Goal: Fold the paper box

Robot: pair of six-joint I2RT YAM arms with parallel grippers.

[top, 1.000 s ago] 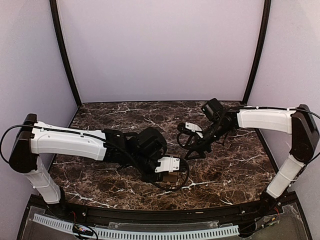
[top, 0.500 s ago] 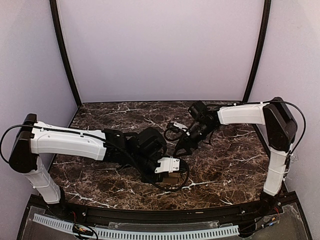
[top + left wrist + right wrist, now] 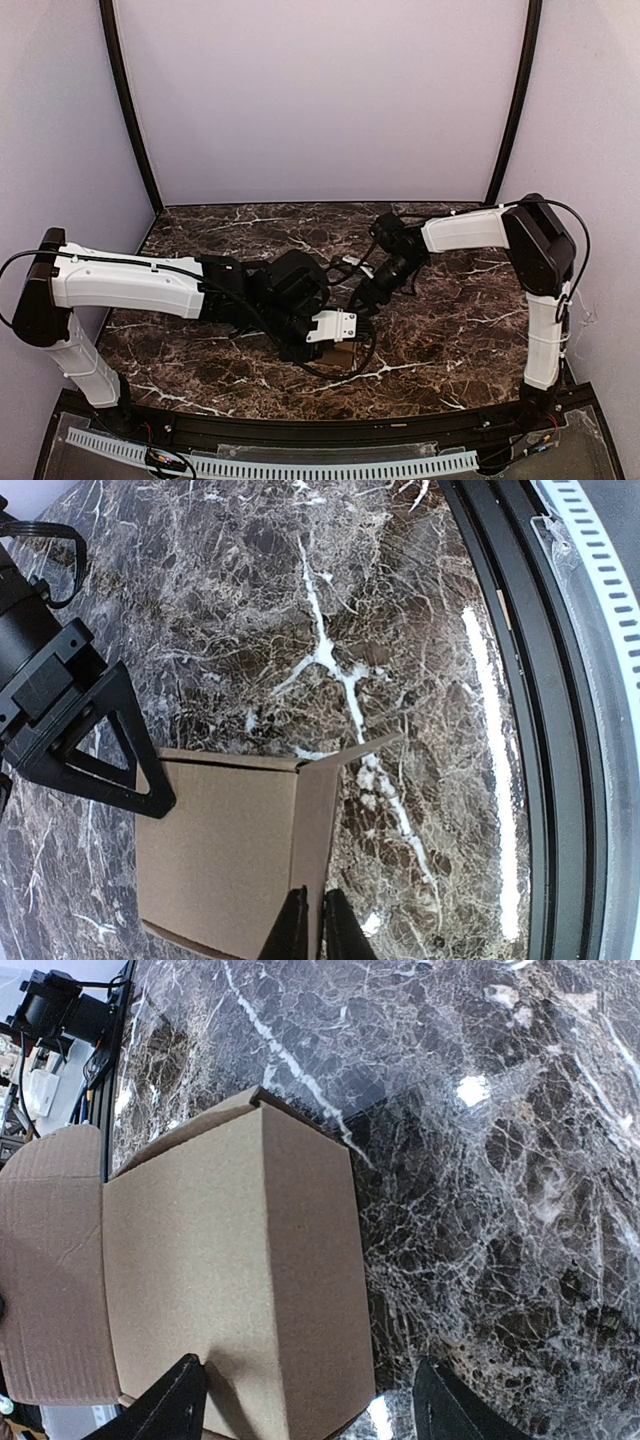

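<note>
Paper box: resting on the marble surface near its front edge, one flap folded outward. Left end effector: fingers pressed nearly together, pinching one cardboard wall. Right end effector: fingers spread wide, straddling the box's corner; contact cannot be told.

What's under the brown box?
The paper box sits on the dark marble table. The spot right beneath it is covered by the cardboard, so anything lying there is hidden.
</note>
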